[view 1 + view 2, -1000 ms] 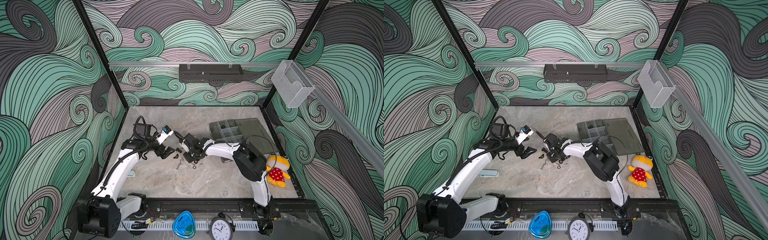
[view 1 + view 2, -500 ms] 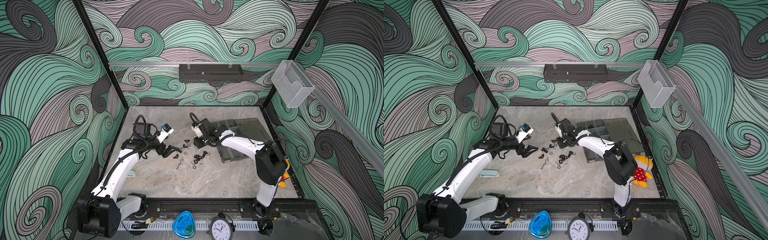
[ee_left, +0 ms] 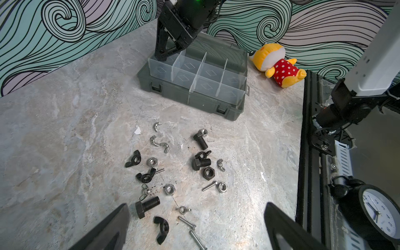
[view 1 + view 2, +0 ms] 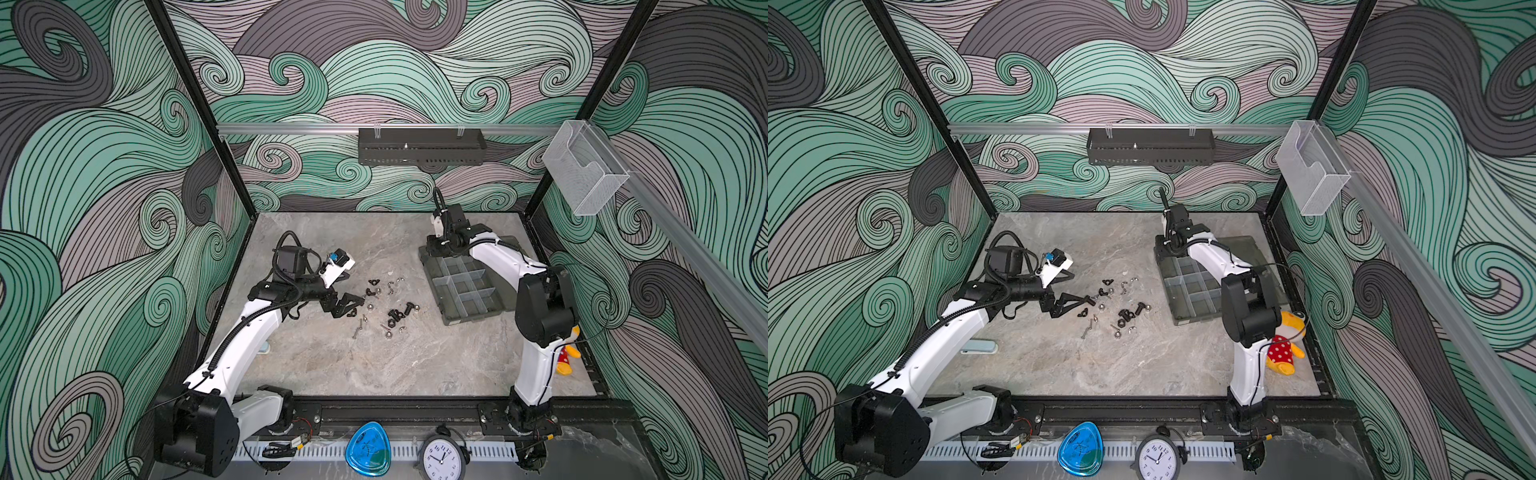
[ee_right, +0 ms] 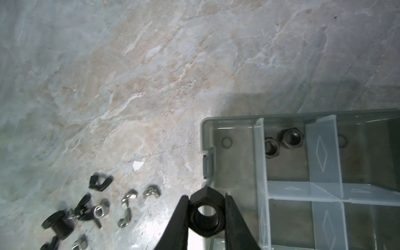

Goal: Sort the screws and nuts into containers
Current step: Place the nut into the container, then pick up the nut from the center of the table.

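Right wrist: black nut [image 5: 206,213] pinched, bore facing camera.

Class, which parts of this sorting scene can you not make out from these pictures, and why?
- Both top views: the right claw is masked by its own wrist, so the large black hex nut it pinches shows plainly only in the right wrist view.
- Right wrist view: the smoky-grey plastic organiser box runs off the frame edge; the loose metal fasteners near it are blurred.
- Top views: those fasteners are too small to tell apart.
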Tool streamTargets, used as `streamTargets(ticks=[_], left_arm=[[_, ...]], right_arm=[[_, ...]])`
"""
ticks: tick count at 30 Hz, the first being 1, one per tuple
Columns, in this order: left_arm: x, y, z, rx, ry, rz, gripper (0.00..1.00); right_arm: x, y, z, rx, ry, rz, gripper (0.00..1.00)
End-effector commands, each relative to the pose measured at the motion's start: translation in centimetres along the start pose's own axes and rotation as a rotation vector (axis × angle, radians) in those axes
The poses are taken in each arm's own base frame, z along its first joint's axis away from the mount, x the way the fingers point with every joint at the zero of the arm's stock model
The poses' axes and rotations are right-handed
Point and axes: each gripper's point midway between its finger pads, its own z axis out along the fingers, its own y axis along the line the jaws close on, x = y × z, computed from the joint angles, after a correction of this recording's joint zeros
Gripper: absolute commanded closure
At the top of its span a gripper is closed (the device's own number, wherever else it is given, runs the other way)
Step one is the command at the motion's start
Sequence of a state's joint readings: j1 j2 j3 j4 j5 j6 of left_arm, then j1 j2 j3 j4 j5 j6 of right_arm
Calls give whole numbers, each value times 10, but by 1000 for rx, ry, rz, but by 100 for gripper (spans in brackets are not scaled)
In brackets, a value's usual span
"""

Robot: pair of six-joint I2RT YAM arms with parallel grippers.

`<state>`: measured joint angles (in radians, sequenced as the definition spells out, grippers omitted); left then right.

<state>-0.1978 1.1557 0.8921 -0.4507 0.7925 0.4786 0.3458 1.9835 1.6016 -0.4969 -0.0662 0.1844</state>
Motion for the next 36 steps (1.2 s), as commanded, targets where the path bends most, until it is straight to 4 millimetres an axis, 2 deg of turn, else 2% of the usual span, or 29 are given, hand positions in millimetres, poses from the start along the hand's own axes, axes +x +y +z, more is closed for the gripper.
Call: streamTargets(ticks=[1,5,10,16,24,30,33,36], left_arm=[[-5,-4,0,26,-17,7,1],[-5,-4,1,27,-13,4,1],[-4,-5,1,30,-10,4,1],[-4,-5,1,31,-9,4,1],[-4,-5,0,31,-8,5,1],[-5,-7,-2,31,-12,10,1],[-3,-9,-3,34,1,22,1],[2,-6,-3,17,29,24,1]], right_arm=[[-5,-25,10,72,5,4,73],[-8,-51,15,111,2,40,73],[-7,-72,20,130,8,75,73],[5,-82,34,135,48,91,72],[6,-77,37,106,56,88,66],[2,-70,16,94,24,59,59],[10,-52,-4,80,5,22,58],[30,-22,-25,47,-7,-33,57]])
